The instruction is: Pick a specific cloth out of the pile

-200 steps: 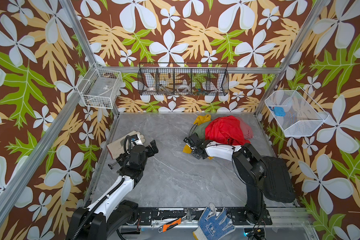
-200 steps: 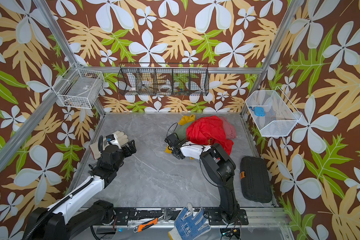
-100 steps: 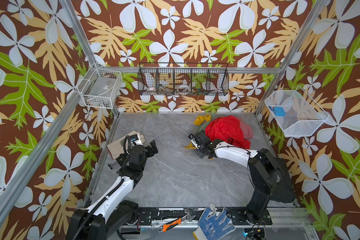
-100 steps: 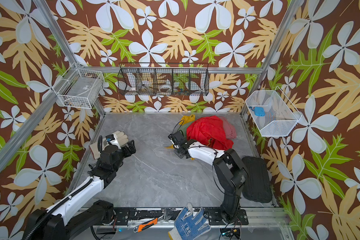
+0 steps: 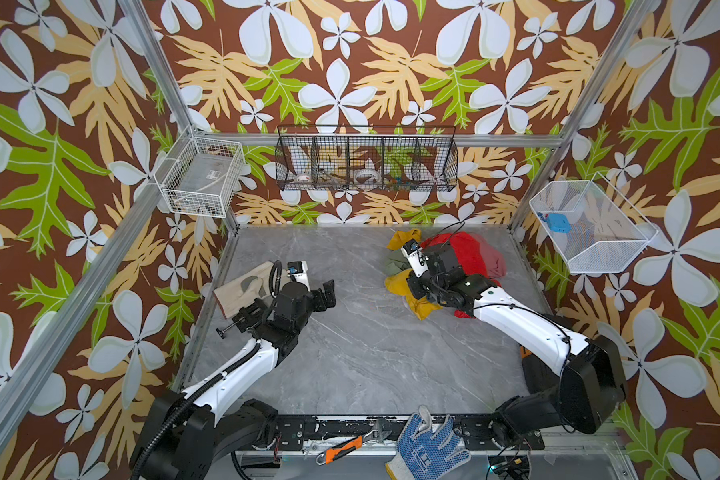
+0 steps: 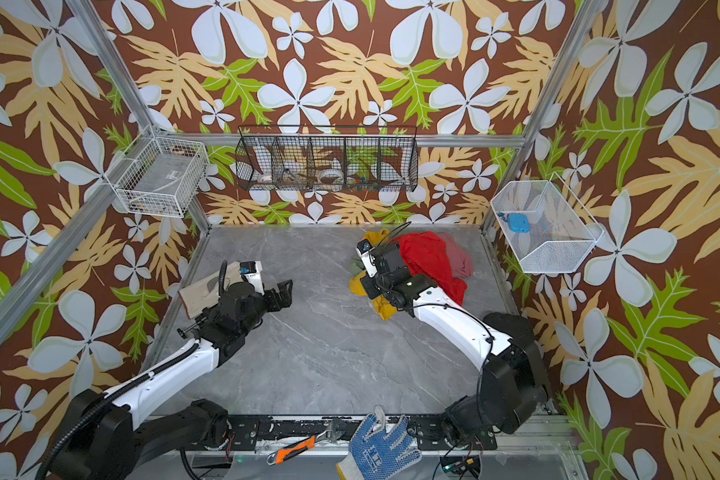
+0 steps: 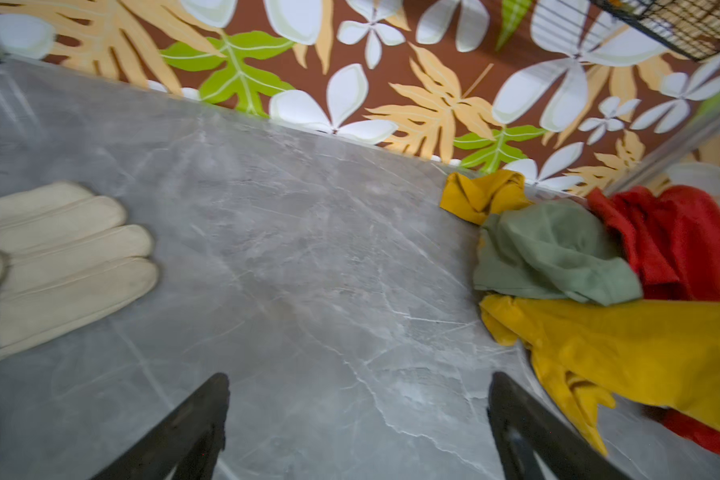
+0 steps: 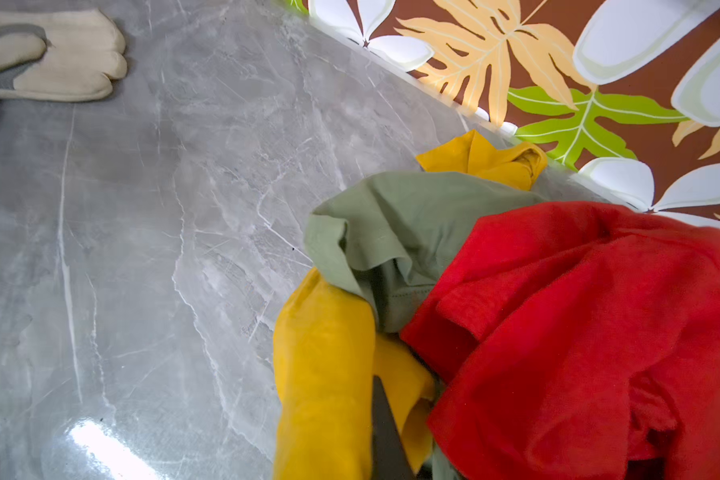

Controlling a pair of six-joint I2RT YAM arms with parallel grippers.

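The yellow cloth (image 7: 624, 345) lies in the pile (image 5: 481, 255) at the back right corner of the table (image 5: 350, 357), tucked under the green cloth (image 7: 553, 249) and the red cloth (image 8: 578, 332). One bunched end pokes out by the back edge, and a long fold spills toward the middle of the table. The right gripper (image 8: 381, 419) is squeezed shut on that long fold. The fold wraps round the fingers and I see only one dark tip, so I cannot say how deep the bite is. The left gripper (image 7: 356, 407) is wide open, holds nothing, and hangs over bare table on the left side. I think the yellow cloth is soft, light and floppy. It will not break, but it will stretch and drag, and the green and red cloths resting on it may come along. A thick fold that sticks out free of the others looks like the best place to hold. I count four cloths: one yellow, one red, one green, and one pink cloth (image 5: 491, 264) on the right of the pile. There are two gloves, a cream glove (image 7: 59, 257) by the left edge and a blue-dotted glove (image 5: 427, 446) past the front edge, next to one wrench (image 5: 350, 444). Three wire baskets (image 5: 366, 160) hang on the walls.
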